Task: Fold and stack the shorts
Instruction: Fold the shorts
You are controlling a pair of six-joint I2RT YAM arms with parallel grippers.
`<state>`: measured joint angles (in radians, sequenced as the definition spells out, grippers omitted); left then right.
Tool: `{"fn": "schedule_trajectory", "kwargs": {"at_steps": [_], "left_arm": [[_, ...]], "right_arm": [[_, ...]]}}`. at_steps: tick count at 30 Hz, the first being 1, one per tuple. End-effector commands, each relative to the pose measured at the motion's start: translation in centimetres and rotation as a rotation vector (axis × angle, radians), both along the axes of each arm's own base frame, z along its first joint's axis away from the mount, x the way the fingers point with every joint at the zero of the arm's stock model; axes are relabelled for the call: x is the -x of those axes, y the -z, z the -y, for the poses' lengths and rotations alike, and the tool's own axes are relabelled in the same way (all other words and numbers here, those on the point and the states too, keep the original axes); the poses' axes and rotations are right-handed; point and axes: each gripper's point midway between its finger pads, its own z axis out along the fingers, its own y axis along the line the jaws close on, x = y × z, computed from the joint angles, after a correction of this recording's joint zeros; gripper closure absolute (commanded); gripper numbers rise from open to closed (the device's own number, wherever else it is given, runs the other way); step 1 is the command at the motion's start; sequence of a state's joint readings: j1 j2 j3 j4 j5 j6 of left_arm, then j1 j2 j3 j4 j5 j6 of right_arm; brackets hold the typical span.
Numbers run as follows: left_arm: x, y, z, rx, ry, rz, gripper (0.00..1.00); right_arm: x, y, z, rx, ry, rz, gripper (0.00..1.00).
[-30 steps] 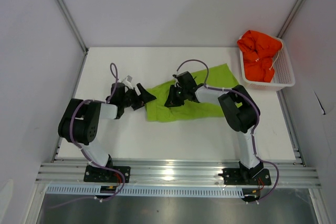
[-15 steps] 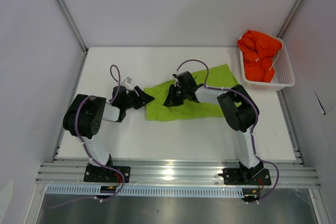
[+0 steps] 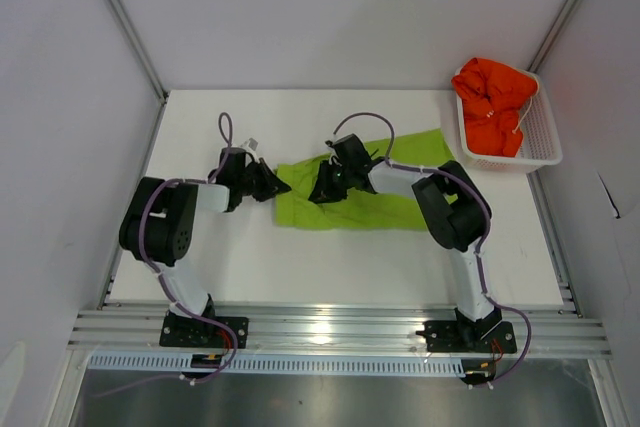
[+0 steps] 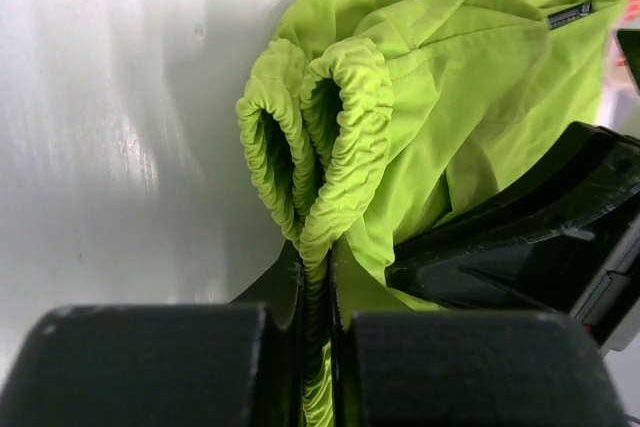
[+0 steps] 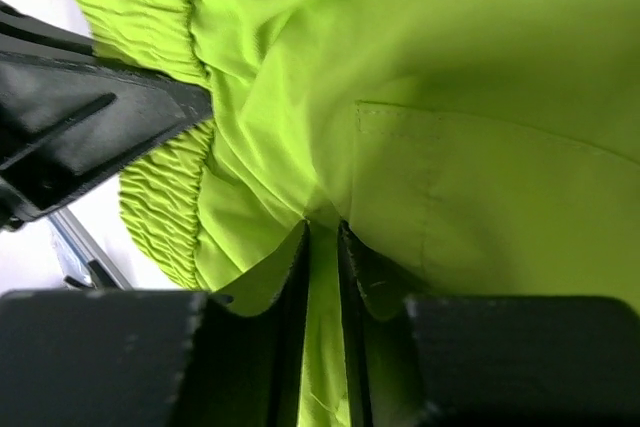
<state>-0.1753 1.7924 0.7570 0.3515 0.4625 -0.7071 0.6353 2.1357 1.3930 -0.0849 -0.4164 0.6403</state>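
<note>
The lime green shorts (image 3: 395, 177) lie spread across the middle of the table. My left gripper (image 3: 278, 187) is at their left edge, shut on the gathered elastic waistband (image 4: 330, 147), which bunches up just beyond the fingertips. My right gripper (image 3: 322, 192) is on the shorts a little to the right, shut on a pinch of the green fabric (image 5: 322, 247). In each wrist view the other arm's black gripper shows close by. The orange-red shorts (image 3: 493, 102) lie crumpled in the basket at the back right.
A white plastic mesh basket (image 3: 540, 147) stands at the table's back right corner. White walls enclose the table on the left, back and right. Purple cables loop over both arms.
My left gripper has moved right onto the left edge of the green shorts and closed on the waistband. The right gripper has stayed pinched on the fabric.
</note>
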Motion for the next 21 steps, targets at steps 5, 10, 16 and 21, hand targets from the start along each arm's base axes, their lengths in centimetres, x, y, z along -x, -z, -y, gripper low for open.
{"fn": "schedule_trajectory", "kwargs": {"at_steps": [5,10,16,21], "left_arm": [[1.5,-1.4,-2.5,-0.216,0.021,-0.088,1.0],[1.2,-1.4,-5.4,-0.387,-0.046,-0.123,1.0],[1.4,-1.3,-7.5,-0.5,-0.077,-0.123,1.0],[1.4,-1.9,-6.9,-0.502,-0.046,-0.05,1.0]], "right_arm": [[-1.9,-6.1,6.2,0.058,0.044,0.063,0.62],[-5.0,-9.6,13.2,0.152,0.205,0.164,0.48],[-8.8,-11.9,22.1,0.321,0.497,0.282,0.4],[-11.8,-11.8,26.6,0.38,0.675,0.303,0.32]]}}
